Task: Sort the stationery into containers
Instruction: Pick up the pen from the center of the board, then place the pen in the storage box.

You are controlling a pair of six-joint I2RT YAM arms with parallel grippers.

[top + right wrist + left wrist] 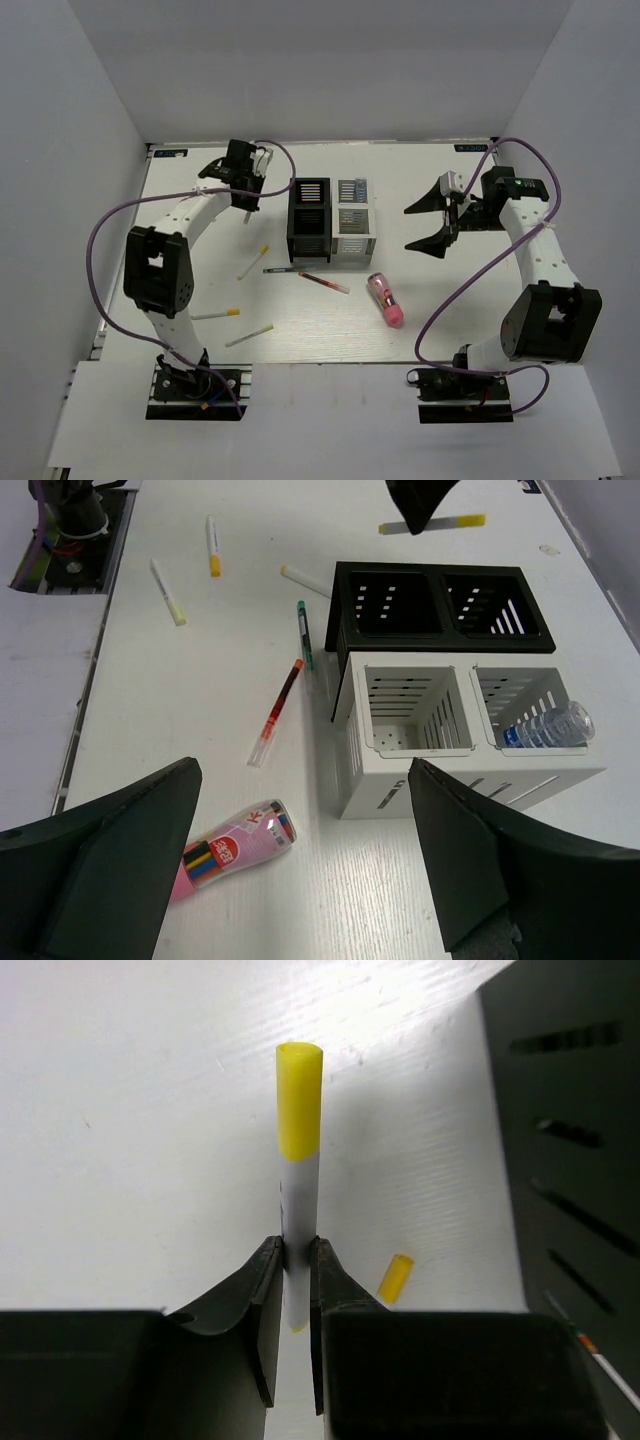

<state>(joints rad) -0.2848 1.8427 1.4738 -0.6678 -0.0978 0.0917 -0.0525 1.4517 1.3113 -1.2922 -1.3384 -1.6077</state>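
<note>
My left gripper (297,1250) is shut on a white stick with a yellow tip (298,1160) and holds it above the table, just left of the black bins (570,1160). In the top view this gripper (245,195) is at the far left of the bin block (330,220). My right gripper (305,770) is wide open and empty, above the table near the white bins (470,730) and the pink tube (235,848). A clear blue-capped tube (545,725) lies in one white bin. The red pen (277,712) and dark pen (303,635) lie beside the bins.
Three more white sticks lie on the table at the left (253,262), (215,314), (249,335). One yellow tip (396,1278) shows under my left gripper. The two black bins (440,605) look empty. White walls enclose the table at the back and sides.
</note>
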